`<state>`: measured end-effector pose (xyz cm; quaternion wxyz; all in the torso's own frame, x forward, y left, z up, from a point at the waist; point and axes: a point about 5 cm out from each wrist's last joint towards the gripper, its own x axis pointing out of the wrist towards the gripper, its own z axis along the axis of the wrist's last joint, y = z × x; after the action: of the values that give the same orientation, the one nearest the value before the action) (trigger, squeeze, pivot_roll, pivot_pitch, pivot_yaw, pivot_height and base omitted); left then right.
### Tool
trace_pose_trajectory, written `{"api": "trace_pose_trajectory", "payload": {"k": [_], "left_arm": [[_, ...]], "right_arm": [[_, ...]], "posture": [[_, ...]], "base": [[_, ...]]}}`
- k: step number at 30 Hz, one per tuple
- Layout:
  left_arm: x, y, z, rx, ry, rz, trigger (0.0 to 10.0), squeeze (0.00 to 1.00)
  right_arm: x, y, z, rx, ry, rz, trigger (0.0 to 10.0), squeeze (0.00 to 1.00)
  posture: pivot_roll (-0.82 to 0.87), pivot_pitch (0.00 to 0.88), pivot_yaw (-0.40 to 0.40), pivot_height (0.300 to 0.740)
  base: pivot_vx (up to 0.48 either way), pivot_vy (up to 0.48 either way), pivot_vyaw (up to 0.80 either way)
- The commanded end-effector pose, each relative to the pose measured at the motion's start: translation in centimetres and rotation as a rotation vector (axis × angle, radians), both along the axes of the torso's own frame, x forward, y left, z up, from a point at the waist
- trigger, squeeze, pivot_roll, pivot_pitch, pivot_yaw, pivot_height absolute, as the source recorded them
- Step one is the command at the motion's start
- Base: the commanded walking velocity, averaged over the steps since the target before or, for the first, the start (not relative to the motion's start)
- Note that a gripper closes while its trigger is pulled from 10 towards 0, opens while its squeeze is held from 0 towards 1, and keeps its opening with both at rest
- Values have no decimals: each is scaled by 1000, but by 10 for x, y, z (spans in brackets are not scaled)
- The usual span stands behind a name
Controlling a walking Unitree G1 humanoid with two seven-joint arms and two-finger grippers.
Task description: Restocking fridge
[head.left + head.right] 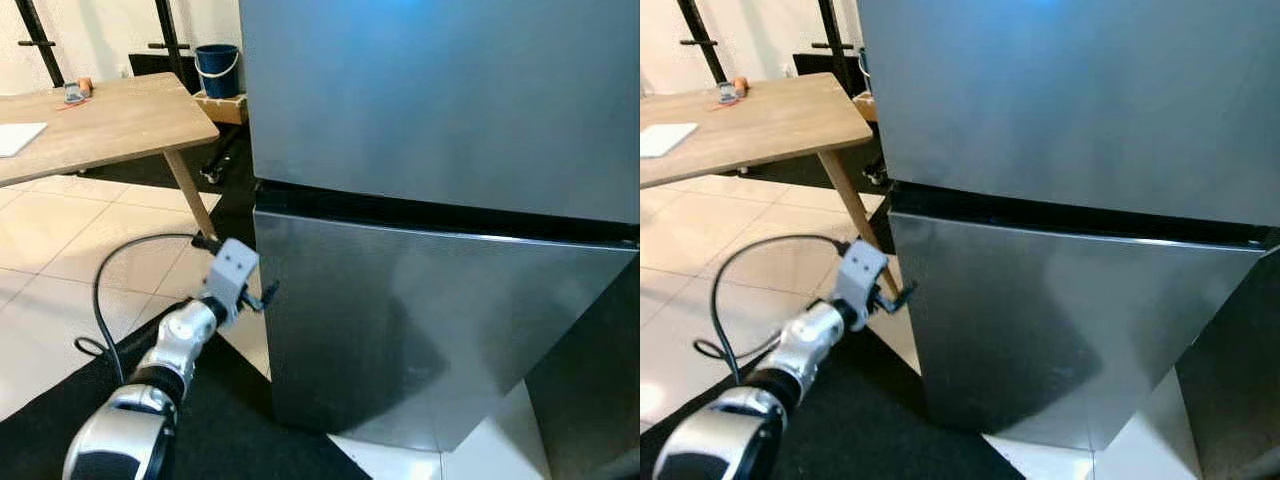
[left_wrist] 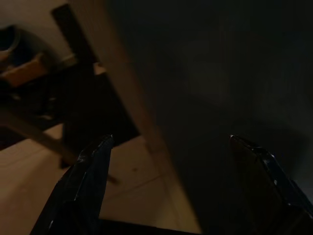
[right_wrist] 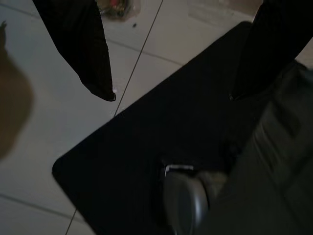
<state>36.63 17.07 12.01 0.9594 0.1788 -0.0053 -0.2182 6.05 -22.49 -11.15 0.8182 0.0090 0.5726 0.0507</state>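
Note:
A tall steel fridge [image 1: 440,150] stands before me with both doors closed, a dark seam [image 1: 440,215] between the upper and lower door. My left gripper [image 1: 266,296] is raised at the left edge of the lower door [image 1: 430,330], just below the seam. Its two black fingers [image 2: 85,181] are spread apart with nothing between them, one on either side of the door's edge in the left wrist view. My right gripper [image 3: 171,95] hangs low, fingers [image 3: 83,49] apart, over a black mat [image 3: 161,142] and pale floor tiles.
A wooden table [image 1: 100,120] stands to the left with a white sheet [image 1: 18,137] and small items on it. A blue bucket [image 1: 217,68] sits behind it by the wall. A black cable [image 1: 110,270] loops from my left arm. A grey wheel [image 3: 183,196] rests on the mat.

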Motion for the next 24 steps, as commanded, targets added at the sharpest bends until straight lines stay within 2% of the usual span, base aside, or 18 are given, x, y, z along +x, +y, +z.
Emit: {"api": "trace_pose_trajectory", "payload": {"k": [1,4,8,14,16,18,20,22,24], "left_arm": [[5,16,9,22,-15,70,10000,0],[13,27,24,35,-49,146,10000,0],[17,32,33,29,-75,194,10000,0],[16,33,32,-10,-86,230,10000,0],[9,36,16,-46,-51,262,10000,0],[6,37,11,-55,-38,273,10000,0],[-1,41,-5,-83,7,309,10000,0],[-23,50,-41,-119,114,389,10000,0],[-41,56,-67,-133,192,446,10000,0]], "right_arm": [[-6,-7,1,-12,1,-5,10000,0],[-10,-11,2,-19,4,-7,10000,0],[-9,-14,3,-25,-7,-6,10000,0],[-3,-13,4,-22,-26,22,10000,0],[3,-12,4,-22,-35,37,10000,0],[5,-11,5,-22,-38,41,10000,0],[9,-10,5,-20,-42,50,10000,0],[14,-6,5,-19,-44,66,10000,0],[18,-4,5,-19,-46,76,10000,0]], "posture": [[-198,134,25,740],[-211,140,25,740],[-226,143,23,740],[-221,130,19,740],[-204,123,18,740],[-200,121,18,740],[-187,116,17,740],[-161,102,14,740],[-151,95,11,740]], "base": [[0,0,0],[0,0,0],[0,0,0],[0,0,0],[0,0,0],[0,0,0],[0,0,0],[0,0,0],[0,0,0]]}}
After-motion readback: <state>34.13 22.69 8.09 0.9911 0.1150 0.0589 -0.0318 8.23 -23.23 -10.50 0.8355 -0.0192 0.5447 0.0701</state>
